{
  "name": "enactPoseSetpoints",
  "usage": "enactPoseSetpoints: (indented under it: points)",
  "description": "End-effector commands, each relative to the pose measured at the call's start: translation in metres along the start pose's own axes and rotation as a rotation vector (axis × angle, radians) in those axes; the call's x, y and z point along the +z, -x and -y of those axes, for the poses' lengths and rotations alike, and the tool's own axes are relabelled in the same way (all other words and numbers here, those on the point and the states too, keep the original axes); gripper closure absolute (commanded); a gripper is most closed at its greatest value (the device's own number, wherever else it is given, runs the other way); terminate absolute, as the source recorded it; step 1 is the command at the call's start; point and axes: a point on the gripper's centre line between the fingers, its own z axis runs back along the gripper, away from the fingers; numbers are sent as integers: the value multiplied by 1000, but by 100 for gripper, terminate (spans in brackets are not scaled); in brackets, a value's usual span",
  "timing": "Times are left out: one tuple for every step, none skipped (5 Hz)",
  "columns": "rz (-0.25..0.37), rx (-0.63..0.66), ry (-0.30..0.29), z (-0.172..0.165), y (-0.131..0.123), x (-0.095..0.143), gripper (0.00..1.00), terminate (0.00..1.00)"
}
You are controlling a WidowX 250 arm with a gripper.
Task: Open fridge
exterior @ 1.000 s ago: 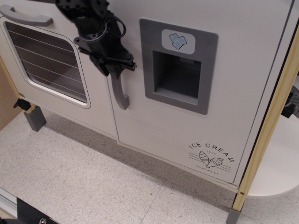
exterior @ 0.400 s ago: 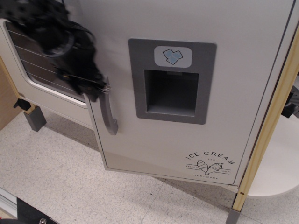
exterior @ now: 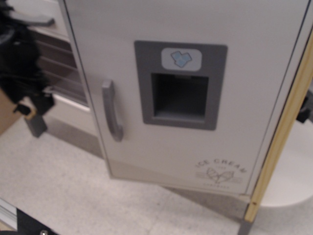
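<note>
The fridge door (exterior: 195,34) is large and white, with a vertical grey handle (exterior: 111,116), a grey ice-dispenser recess (exterior: 180,95) and an "ICE CREAM" logo (exterior: 220,171). The door stands swung partly out, its left edge in front of the oven. My black gripper (exterior: 38,104) is a blurred shape at the far left, well clear of the handle and in front of the oven door (exterior: 66,73). It holds nothing that I can see. The blur hides how its jaws stand.
The oven's horizontal grey handle (exterior: 36,19) is at the top left. A grey cabinet foot (exterior: 36,125) stands on the speckled floor (exterior: 73,186). A wooden post (exterior: 283,132) and a white rounded shelf (exterior: 293,171) are at the right.
The gripper pulled the fridge handle leftward and outward, swinging the door open. It has since let go of the handle and moved away to the far left.
</note>
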Motion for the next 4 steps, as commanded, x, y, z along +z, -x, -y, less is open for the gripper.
enactPoseSetpoints:
  points:
    - [101,477,-156,-76,-52,24,0,0]
    - [121,535,-86,-64,-71,18,0,0]
    - [173,483,-33,-36,-81,16,0,0]
    - [208,413,9,-4,-88,14,0,0]
